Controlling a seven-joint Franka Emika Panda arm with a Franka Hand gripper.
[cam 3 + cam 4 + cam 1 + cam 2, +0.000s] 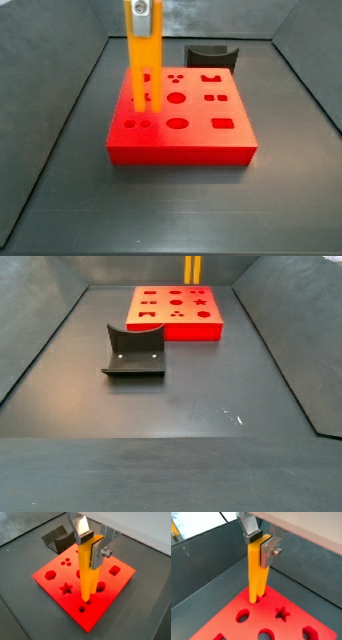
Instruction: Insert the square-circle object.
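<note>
The gripper (90,547) is shut on the upper end of the square-circle object (87,574), a long orange bar held upright; both wrist views show this (261,544). Its two prongs (256,594) point down at the flat red block (107,587), close to a pair of small holes (82,609) near one edge. I cannot tell whether the prong tips touch the block. In a side view the bar (143,60) stands over the block's left part (187,140), with the gripper (138,8) at the top edge. In a side view only the bar (193,268) shows above the block (177,316).
The dark fixture (134,351) with a curved notch stands on the grey floor beside the red block; it also shows in a side view (210,55) and in a wrist view (57,538). Sloped grey walls (54,150) enclose the floor.
</note>
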